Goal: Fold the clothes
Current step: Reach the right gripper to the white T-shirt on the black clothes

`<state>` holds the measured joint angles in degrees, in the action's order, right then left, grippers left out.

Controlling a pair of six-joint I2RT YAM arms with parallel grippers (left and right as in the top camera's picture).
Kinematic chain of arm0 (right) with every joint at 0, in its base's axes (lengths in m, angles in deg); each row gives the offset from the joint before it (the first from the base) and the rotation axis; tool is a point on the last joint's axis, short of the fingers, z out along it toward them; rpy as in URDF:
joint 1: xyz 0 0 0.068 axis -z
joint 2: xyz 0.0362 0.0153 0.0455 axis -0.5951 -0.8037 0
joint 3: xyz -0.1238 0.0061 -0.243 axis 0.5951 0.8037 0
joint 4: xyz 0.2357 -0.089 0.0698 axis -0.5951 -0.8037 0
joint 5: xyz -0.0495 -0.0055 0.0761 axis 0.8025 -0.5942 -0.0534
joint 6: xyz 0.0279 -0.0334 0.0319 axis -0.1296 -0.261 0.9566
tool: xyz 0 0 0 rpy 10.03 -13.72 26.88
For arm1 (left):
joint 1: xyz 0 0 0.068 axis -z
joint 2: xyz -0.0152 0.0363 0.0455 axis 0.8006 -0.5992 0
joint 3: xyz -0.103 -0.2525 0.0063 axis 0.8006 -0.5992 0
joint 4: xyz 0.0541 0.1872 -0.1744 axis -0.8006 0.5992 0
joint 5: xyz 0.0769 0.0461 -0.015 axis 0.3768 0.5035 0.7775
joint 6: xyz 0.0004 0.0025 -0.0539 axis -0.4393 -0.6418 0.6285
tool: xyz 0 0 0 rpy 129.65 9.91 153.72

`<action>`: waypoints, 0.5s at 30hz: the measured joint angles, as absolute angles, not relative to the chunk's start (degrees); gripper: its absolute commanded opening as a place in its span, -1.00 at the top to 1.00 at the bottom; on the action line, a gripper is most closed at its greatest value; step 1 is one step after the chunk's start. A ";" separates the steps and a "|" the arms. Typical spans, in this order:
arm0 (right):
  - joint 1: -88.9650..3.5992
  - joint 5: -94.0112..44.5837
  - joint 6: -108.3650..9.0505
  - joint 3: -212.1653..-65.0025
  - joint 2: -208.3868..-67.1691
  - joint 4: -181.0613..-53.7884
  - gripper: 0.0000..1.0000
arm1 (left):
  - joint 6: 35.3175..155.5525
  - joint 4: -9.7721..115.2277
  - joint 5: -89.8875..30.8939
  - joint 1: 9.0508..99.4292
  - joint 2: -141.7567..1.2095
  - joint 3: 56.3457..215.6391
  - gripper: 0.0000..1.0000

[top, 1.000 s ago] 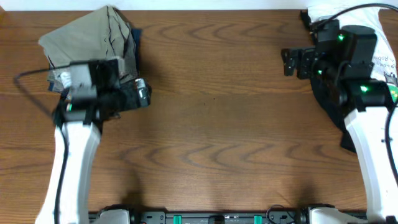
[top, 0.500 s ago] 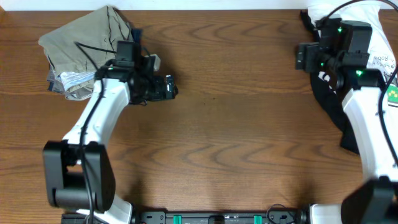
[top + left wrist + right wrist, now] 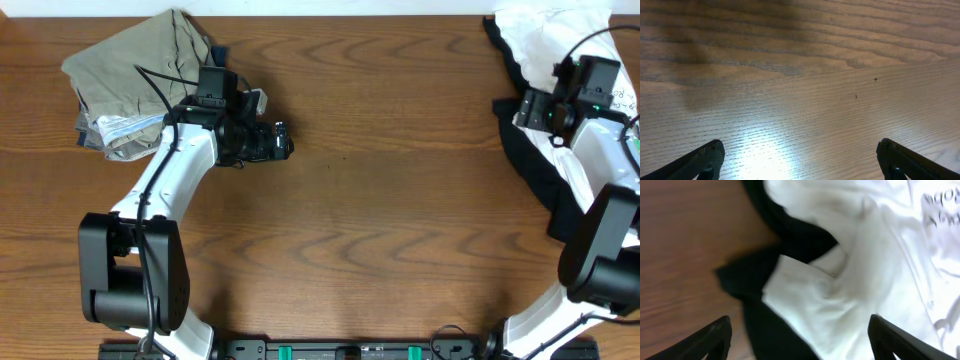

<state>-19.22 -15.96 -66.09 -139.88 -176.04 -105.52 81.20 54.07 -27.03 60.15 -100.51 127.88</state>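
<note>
The white T-shirt (image 3: 545,30) lies crumpled at 2 o'clock on the tabletop (image 3: 400,200), overlapping a black garment (image 3: 530,170). The right jaws hover over it, apart and empty; the left jaws, also apart, hang over wood beside a khaki pile (image 3: 130,70) at 10 o'clock. Judged step: pickup. The next move calls for closing on a shirt edge and dragging it to centre.

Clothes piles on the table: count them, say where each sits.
2. A khaki-topped pile at the far left; a white T-shirt on black fabric at the far right. Layers underneath may be hidden.
</note>
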 measured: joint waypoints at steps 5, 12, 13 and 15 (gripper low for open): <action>-16.77 -15.81 -65.63 -139.88 -179.25 -102.62 -0.59 | 81.20 54.05 -27.03 60.15 -100.51 127.88 -0.96; -16.03 -16.31 -65.33 -139.88 -183.45 -99.78 0.01 | 81.20 54.07 -27.03 60.15 -100.51 127.88 -0.96; -16.01 -16.35 -65.39 -139.88 -183.69 -99.51 0.10 | 81.20 54.05 -27.03 60.15 -100.51 127.88 -0.96; -16.01 -16.48 -65.35 -139.88 -183.97 -99.14 0.40 | 81.20 54.07 -27.03 60.15 -100.51 127.88 -0.96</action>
